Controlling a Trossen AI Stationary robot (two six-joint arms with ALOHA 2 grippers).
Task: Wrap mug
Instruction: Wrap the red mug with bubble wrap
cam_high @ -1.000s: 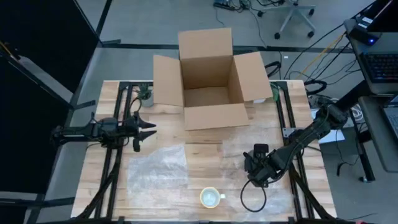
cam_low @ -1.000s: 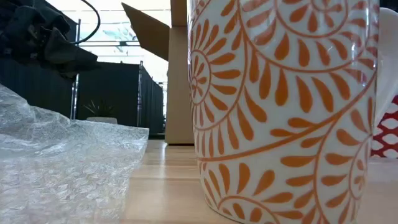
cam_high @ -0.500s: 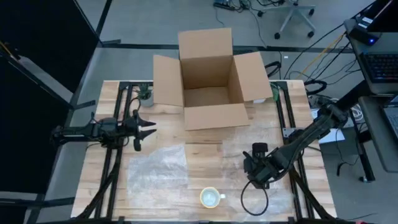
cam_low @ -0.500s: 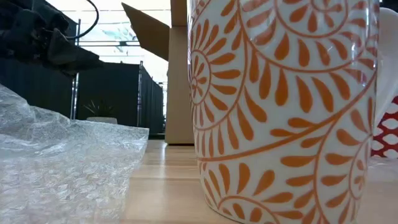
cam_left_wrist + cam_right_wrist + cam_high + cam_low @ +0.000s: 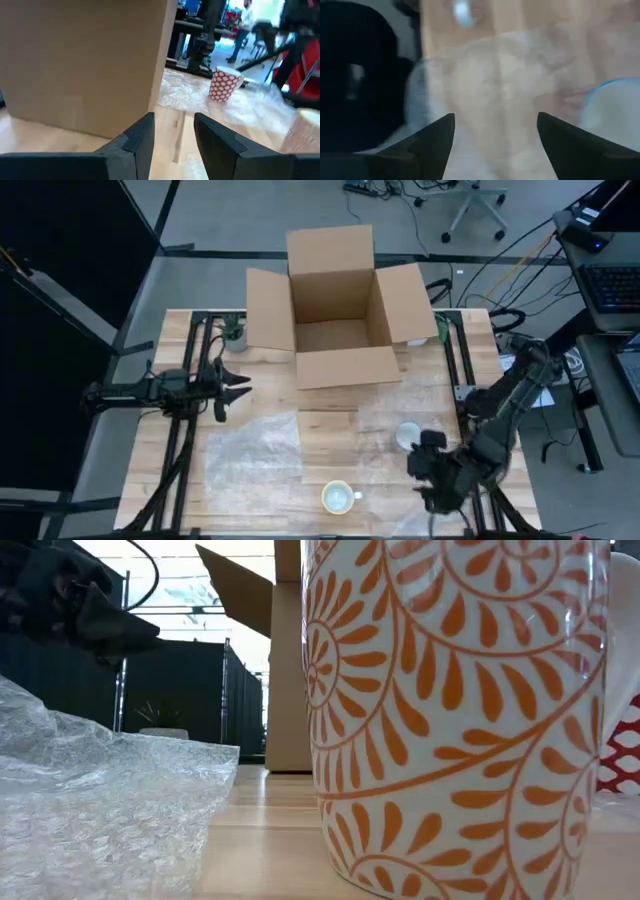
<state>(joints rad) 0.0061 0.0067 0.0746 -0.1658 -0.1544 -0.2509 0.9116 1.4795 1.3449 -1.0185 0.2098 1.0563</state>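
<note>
Both arms off the mug, nothing gripped.
Left end effector [image 5: 243,388] hovers spread by the surface's [image 5: 330,420] left edge; bubble wrap [image 5: 254,450] lies beside the mug [image 5: 338,498] at the front edge; right end effector [image 5: 436,483] spread, empty, right of it.

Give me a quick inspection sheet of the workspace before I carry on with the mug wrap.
Surface: wooden table, bare planks in the middle.
Job's things: orange-patterned mug upright at the near edge; bubble wrap sheet flat to its left; second wrap sheet with a red-dotted cup on it.
Clutter: open cardboard box at the far side, seemingly empty.
Grippers: left hand open, hovering at the left edge; right hand open, raised beside the mug.
Cables: on the floor beyond the table and along the right side.
Surroundings: office chair, desk with keyboard; a person far off.
</note>
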